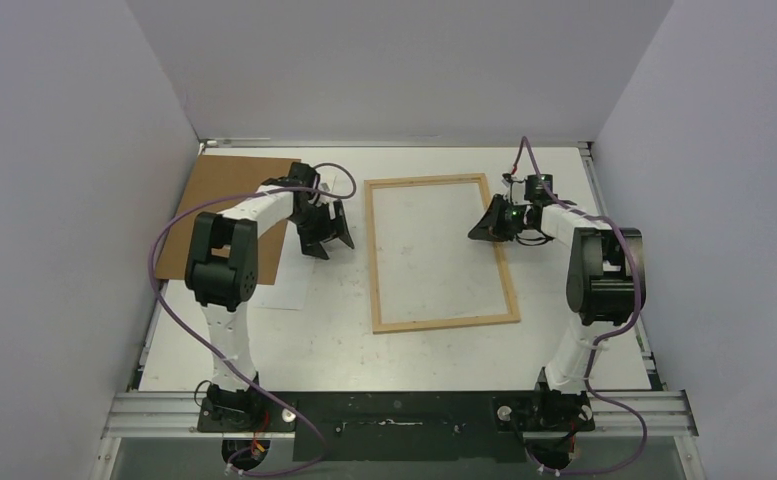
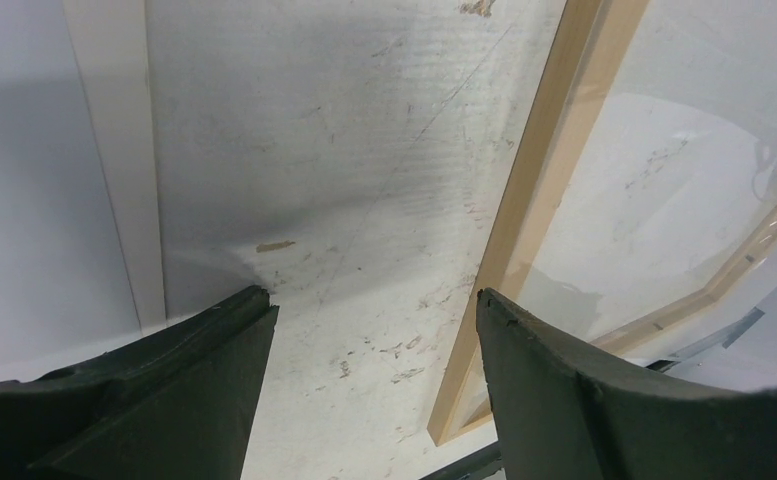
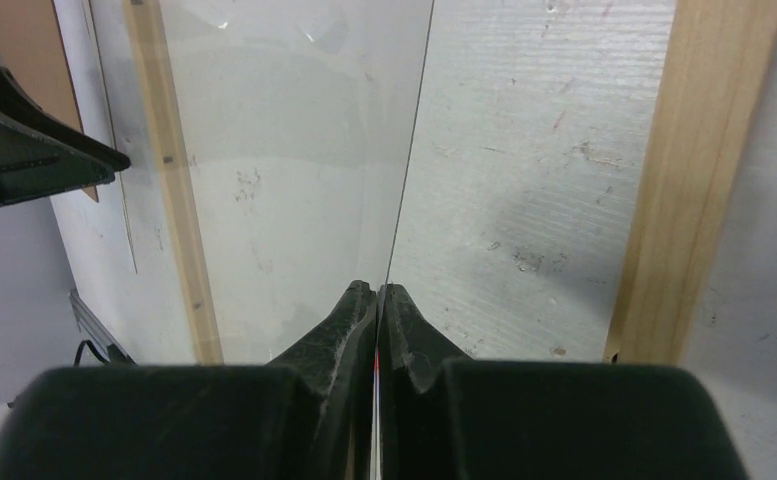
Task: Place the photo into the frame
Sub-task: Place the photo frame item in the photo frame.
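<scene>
1. Right end effector [image 3: 377, 292] is clenched on the edge of a thin clear pane [image 3: 294, 150] inside the frame [image 1: 444, 323], near its right-hand strip.
2. Left end effector [image 2: 374, 300] hangs released and empty over the desk [image 1: 344, 345], just outside the frame's left strip.
3. The photo [image 1: 286, 292] lies white side up on the desk, left of the frame, partly under the left arm, by the brown backing panel [image 1: 224, 200].
4. Step in hand, as I judge it: readying the frame by handling the pane; the photo is not yet inside.
5. Next move calls for settling the pane, then catching the flat sheet's edge and laying it square within the strips.
</scene>
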